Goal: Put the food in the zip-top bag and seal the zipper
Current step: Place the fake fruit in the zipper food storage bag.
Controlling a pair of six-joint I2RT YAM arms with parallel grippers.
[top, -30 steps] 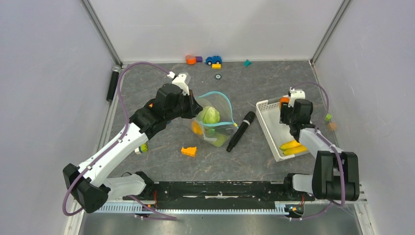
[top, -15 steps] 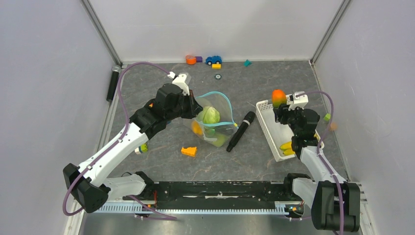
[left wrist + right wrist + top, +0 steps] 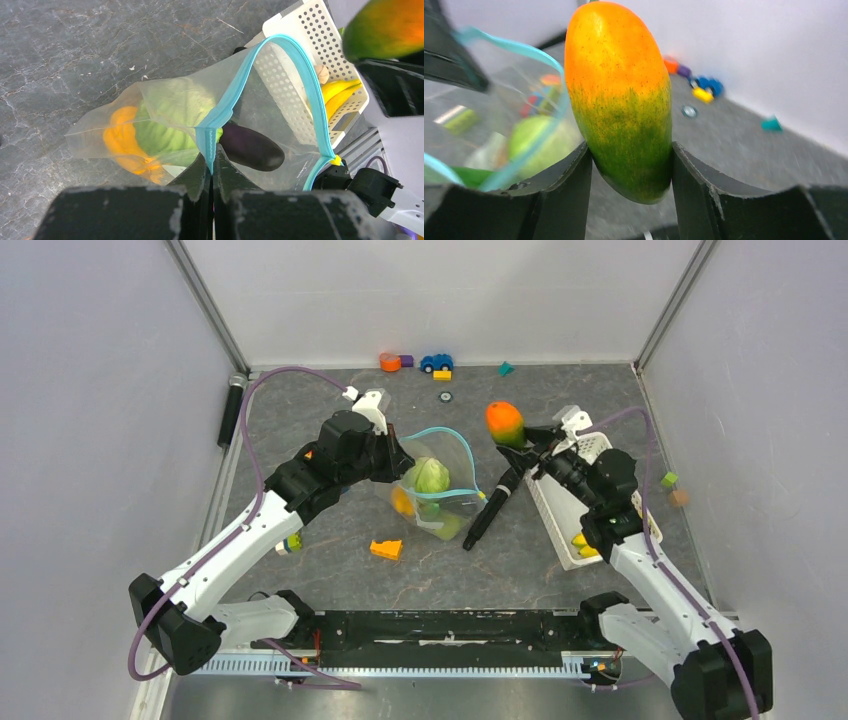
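Mango (image 3: 504,423), orange over green: clamped at its lower sides between the fingers of the right gripper (image 3: 629,150), held aloft between bag and basket.
Zip-top bag (image 3: 165,97): resting on table (image 3: 480,570), mouth gaping; I see a green leafy toy (image 3: 431,476) and an orange toy (image 3: 122,145) inside.
Zipper (image 3: 240,85): pinched by the left gripper (image 3: 212,157), fingers pressed together on it.
White basket (image 3: 548,508): yellow bananas (image 3: 340,92) within.
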